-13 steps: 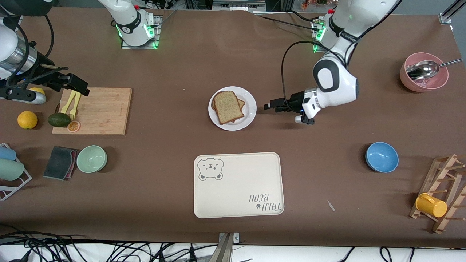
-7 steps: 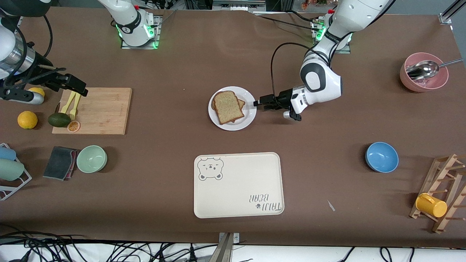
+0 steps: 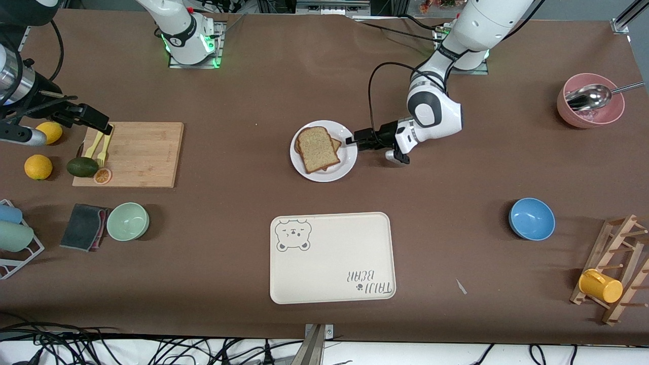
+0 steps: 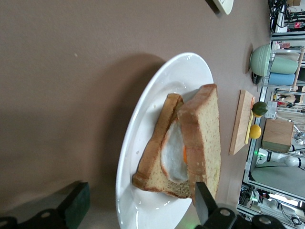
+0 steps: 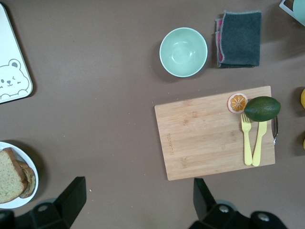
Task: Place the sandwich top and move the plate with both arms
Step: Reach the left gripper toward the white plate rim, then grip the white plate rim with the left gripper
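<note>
Both fingers of the left gripper [image 3: 351, 140] stand apart, straddling the rim of the plate [image 3: 347, 161] at its edge toward the left arm's end of the table; in the left wrist view 1 finger sits over the plate by the bread and the other below, outside the rim, so nothing is clamped yet. On that plate the sandwich top [image 3: 316, 148] already lies, tilted askew over the egg slice [image 4: 172, 151], whose white egg shows between the 2 crusts. So placing the top looks done, and the plate move is what remains. Over the last second the left gripper has slid in from the open table beside the plate until it reaches the rim, which I read as lining up for a pinch on the edge. The right gripper [image 3: 96, 121] hangs well away over the corner of the cutting board [image 3: 142, 154], by the yellow fork and knife [image 3: 99, 147] and the avocado [image 3: 82, 167], jaws spread and empty, having drifted only slightly. For a 2-armed carry it must still come to the plate's edge toward its own end of the table. Nearer the front camera, the bear tray [image 3: 332, 257] sits bare, a likely destination.
</note>
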You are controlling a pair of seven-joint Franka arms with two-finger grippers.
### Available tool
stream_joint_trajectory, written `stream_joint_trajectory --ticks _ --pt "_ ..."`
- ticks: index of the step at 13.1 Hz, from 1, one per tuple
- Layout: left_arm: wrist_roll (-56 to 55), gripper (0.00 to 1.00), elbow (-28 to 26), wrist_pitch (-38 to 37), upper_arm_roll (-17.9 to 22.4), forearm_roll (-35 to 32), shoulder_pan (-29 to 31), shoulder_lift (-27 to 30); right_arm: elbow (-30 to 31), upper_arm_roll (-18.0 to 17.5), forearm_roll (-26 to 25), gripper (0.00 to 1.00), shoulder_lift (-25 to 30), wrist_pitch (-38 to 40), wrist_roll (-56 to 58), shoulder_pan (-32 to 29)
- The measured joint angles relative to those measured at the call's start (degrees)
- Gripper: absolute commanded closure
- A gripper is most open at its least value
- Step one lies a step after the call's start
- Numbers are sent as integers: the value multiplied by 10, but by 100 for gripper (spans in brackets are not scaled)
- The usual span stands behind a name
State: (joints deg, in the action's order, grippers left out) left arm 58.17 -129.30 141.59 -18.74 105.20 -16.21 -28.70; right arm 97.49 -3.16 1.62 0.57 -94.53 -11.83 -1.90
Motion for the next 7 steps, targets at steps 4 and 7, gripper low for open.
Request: stream_joint_trajectory --ticks 4,7 --pt "10 48 0 10 -2 6 -7 -3 0 2 0 1 0 0 6 0" --pt "20 67 0 10 -2 22 -7 -10 0 2 0 1 0 0 7 0"
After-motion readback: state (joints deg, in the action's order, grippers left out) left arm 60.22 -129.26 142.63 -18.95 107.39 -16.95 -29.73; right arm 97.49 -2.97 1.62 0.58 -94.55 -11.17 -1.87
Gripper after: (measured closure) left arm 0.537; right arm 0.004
